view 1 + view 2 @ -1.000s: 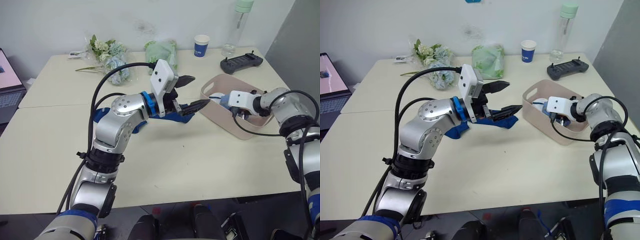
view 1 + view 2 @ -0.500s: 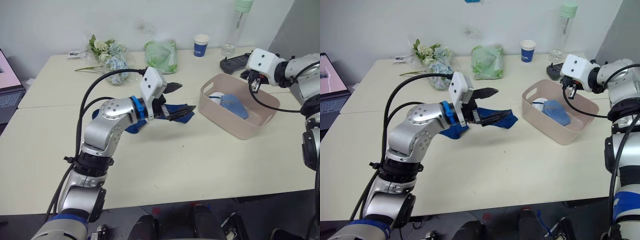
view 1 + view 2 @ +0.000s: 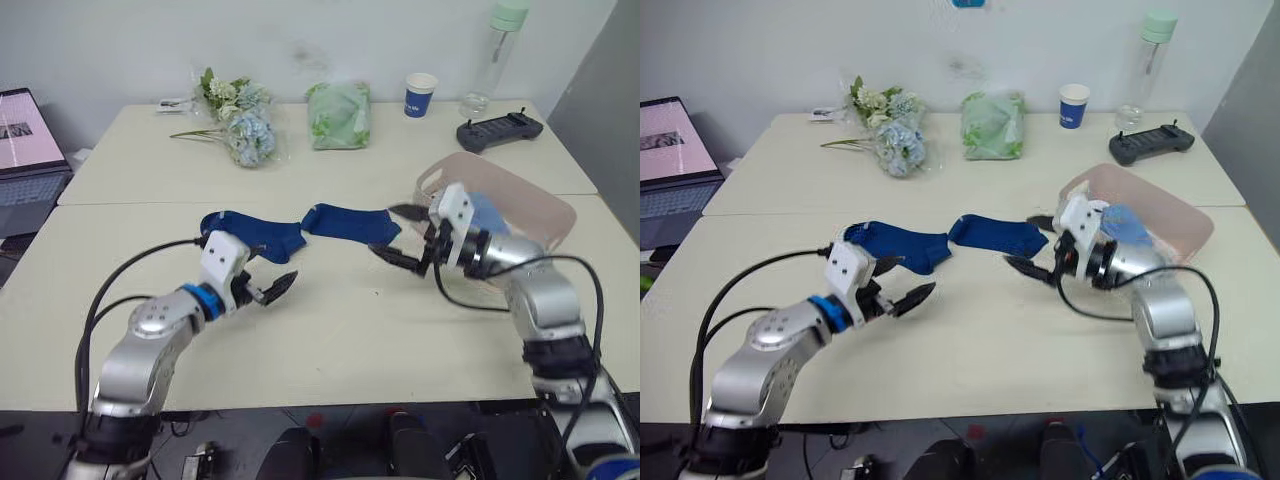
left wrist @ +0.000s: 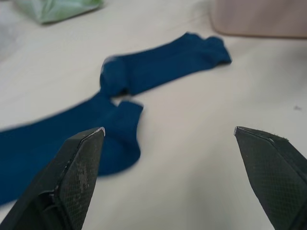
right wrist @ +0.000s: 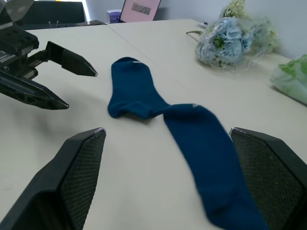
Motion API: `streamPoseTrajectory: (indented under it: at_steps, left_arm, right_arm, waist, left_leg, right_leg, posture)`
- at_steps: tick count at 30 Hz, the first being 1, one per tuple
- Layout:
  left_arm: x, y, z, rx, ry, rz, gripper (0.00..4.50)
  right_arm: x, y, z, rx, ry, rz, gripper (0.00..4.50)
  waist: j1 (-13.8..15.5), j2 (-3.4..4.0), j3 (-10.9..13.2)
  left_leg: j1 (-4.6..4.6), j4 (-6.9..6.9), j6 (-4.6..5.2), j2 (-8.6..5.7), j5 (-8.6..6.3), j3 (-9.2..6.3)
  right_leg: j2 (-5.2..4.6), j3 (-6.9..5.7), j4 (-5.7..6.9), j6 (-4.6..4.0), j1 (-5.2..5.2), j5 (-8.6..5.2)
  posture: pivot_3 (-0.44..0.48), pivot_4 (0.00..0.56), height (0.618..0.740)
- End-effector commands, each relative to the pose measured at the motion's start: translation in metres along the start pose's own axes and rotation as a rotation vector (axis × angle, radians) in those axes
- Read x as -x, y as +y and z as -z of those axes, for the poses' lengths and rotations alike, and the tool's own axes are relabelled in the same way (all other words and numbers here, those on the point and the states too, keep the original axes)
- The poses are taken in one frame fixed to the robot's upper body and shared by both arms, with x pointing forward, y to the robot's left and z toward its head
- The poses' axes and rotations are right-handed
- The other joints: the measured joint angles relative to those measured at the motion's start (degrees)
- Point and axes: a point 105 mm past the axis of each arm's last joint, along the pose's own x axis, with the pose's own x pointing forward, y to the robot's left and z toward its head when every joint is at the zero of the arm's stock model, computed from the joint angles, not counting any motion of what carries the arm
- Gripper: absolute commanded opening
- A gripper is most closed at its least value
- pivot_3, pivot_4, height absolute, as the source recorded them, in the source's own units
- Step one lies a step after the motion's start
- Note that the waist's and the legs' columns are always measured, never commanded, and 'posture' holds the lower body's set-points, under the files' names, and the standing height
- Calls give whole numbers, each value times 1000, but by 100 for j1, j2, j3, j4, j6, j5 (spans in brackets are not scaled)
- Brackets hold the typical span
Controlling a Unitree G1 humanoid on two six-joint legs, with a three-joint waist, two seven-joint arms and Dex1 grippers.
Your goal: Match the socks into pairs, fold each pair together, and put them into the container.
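Two dark navy socks lie flat end to end at mid-table, one to the left [image 3: 250, 232] and one to the right [image 3: 350, 222]. My left gripper [image 3: 270, 280] hovers low, open and empty, just in front of the left sock [image 4: 57, 139]. At the right sock's [image 5: 211, 143] toe end my right gripper [image 3: 385, 230] stands open, holding nothing. The pale pink container [image 3: 535, 200] sits behind my right wrist, with a light blue sock [image 3: 490, 212] inside it.
Along the table's far side stand a flower bunch [image 3: 240, 120], a pale green bag [image 3: 340, 115], a blue paper cup [image 3: 421, 94], a clear bottle [image 3: 500, 45] and a black controller [image 3: 498, 130]. A laptop [image 3: 30, 130] is at far left.
My right gripper left the container, opened, and moved beside the right navy sock; the light blue sock stays in the tub. My left arm dropped low toward the left sock. The camera shifted.
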Motion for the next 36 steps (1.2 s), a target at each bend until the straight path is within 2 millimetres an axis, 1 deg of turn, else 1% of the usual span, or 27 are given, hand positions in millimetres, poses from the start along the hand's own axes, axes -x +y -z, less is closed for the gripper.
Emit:
streamPoseTrajectory:
  at_steps: [1,2,3,4,5,6,8,10,12,13,15,17,19,23,25,27,29,30,31,32,36]
  left_arm:
    - [16,-5,-1,-19,-43,-79,4500]
    - [21,-6,5,-10,-33,-106,4500]
    - [28,-11,17,22,-10,-133,4500]
    - [32,-15,26,43,6,-149,4500]
    - [35,-18,30,56,15,-156,4500]
    - [39,-21,34,53,23,-163,4500]
    - [44,-21,36,50,21,-187,4500]
    - [46,-20,36,51,17,-196,4500]
    - [46,-16,36,39,21,-208,4500]
    - [42,-13,35,21,22,-202,4500]
    - [29,0,28,-40,23,-202,4500]
    - [1,17,15,-107,0,-184,4500]
    - [-18,26,10,-150,-2,-164,4500]
    - [-42,37,11,-191,8,-149,4500]
    - [-57,41,16,-209,30,-129,4500]
    - [-64,45,19,-225,47,-130,4500]
    - [-68,48,19,-228,42,-134,4500]
    - [-68,51,18,-237,37,-150,4138]
    - [-69,53,17,-237,29,-162,3971]
    - [-69,54,17,-237,23,-170,3638]
    - [-72,50,12,-222,-10,-152,2377]
  right_arm:
    - [12,18,18,14,36,46,4476]
    - [17,22,29,-6,65,67,4476]
    - [25,27,45,-38,96,104,4476]
    - [31,31,55,-57,116,128,4476]
    - [34,33,59,-66,123,142,4476]
    - [38,36,62,-65,130,155,4476]
    - [41,33,59,-63,115,201,4476]
    - [42,31,55,-67,99,225,4476]
    - [41,30,54,-67,103,215,4476]
    - [38,29,54,-42,113,206,4476]
    - [30,22,48,-32,92,219,4476]
    - [22,19,37,-38,52,229,4476]
    - [19,21,33,-45,41,222,4476]
    - [16,25,30,-39,41,207,4476]
    - [14,29,25,-33,25,189,4476]
    - [13,31,20,-28,12,175,4476]
    - [13,35,16,-32,-4,152,4476]
    - [13,38,14,-42,-14,130,4500]
    - [14,41,13,-52,-20,113,4500]
    - [14,42,12,-59,-23,103,4500]
    - [18,39,15,-53,-9,117,4500]
  waist:
    - [-3,-1,-3]
    - [-10,-2,-7]
    - [-14,-2,-7]
    - [-15,-3,-11]
    - [-13,-4,-12]
    - [-15,-4,-11]
    - [-21,-4,-11]
    - [-20,-4,-11]
    - [-23,-3,-11]
    - [-26,-5,-11]
    - [-28,-5,-10]
    - [-3,-10,-12]
    - [37,-13,-13]
    - [13,-15,-19]
    - [-17,-16,-19]
    - [-34,-17,-18]
    - [-36,-17,-18]
    - [-38,-17,-18]
    - [-38,-17,-18]
    - [-38,-17,-18]
    - [-35,-17,-18]
  left_leg:
    - [2,-1,0,2,0,2]
    - [4,-4,0,5,0,3]
    - [10,-9,1,7,-1,8]
    - [10,-11,1,9,-1,9]
    - [13,-12,1,11,-2,12]
    - [15,-15,2,11,-2,16]
    - [22,-13,4,12,-3,25]
    - [45,-13,12,12,-7,28]
    - [95,-18,24,11,-15,27]
    - [117,-19,36,11,-26,27]
    - [121,-21,33,10,-26,27]
    - [122,-22,21,12,-22,27]
    - [110,-15,18,8,-21,16]
    - [110,-19,15,6,-24,20]
    - [100,-21,13,7,-26,22]
    - [98,-20,13,6,-26,21]
    - [99,-18,13,8,-26,21]
    - [100,-18,13,8,-26,21]
    - [101,-17,13,8,-26,20]
    - [101,-17,13,9,-26,20]
    - [100,-15,13,8,-26,18]
  right_leg:
    - [2,1,0,0,0,0]
    - [3,2,-1,0,0,0]
    - [4,5,-1,0,2,0]
    - [6,6,-1,0,0,0]
    - [7,9,-2,-1,0,-1]
    - [8,12,-2,-1,1,-1]
    - [11,17,2,-6,5,3]
    - [18,16,-1,-11,30,6]
    - [30,13,-13,-10,86,4]
    - [38,11,-19,-7,112,-3]
    - [43,10,-22,-7,116,-5]
    - [47,12,-25,-7,116,-5]
    - [46,0,-20,-10,110,-3]
    - [45,10,-30,-6,106,-5]
    - [45,11,-33,-5,91,-6]
    - [45,8,-28,-6,88,-5]
    - [45,10,-24,-6,89,-5]
    - [45,10,-23,-6,90,-5]
    - [45,10,-21,-6,91,-5]
    - [45,10,-21,-6,91,-5]
    - [45,9,-21,-6,91,-5]
  posture:
    - [0,150,740]
    - [0,150,740]
    - [0,150,740]
    - [0,150,740]
    - [0,150,740]
    - [0,150,740]
    - [0,150,740]
    - [0,150,740]
    - [0,150,740]
    - [0,150,740]
    - [0,150,740]
    - [0,150,740]
    - [0,150,740]
    - [0,150,740]
    - [0,150,740]
    - [0,150,740]
    - [0,150,740]
    - [0,150,740]
    - [0,150,740]
    - [0,150,740]
    - [0,150,740]
